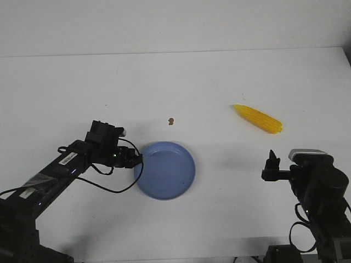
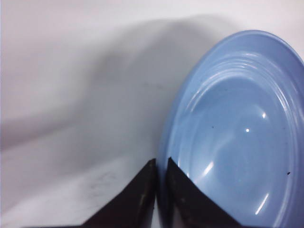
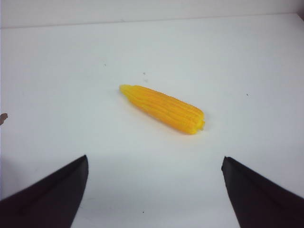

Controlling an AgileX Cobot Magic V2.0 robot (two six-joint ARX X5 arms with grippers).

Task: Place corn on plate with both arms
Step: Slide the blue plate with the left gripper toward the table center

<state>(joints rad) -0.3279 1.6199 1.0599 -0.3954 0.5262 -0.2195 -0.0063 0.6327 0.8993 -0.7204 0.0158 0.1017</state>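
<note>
The periwinkle-blue plate lies on the white table, left of centre and near the front. My left gripper is at its left edge. In the left wrist view the two black fingers of the left gripper are pinched on the rim of the plate. The yellow corn lies flat at the right, its pointed end toward the left. My right gripper hovers nearer the front than the corn. The right wrist view shows the right gripper wide open, with the corn ahead of it and apart from it.
A tiny brown speck sits on the table behind the plate, and the same speck shows at the edge of the right wrist view. The table's far edge meets a white wall.
</note>
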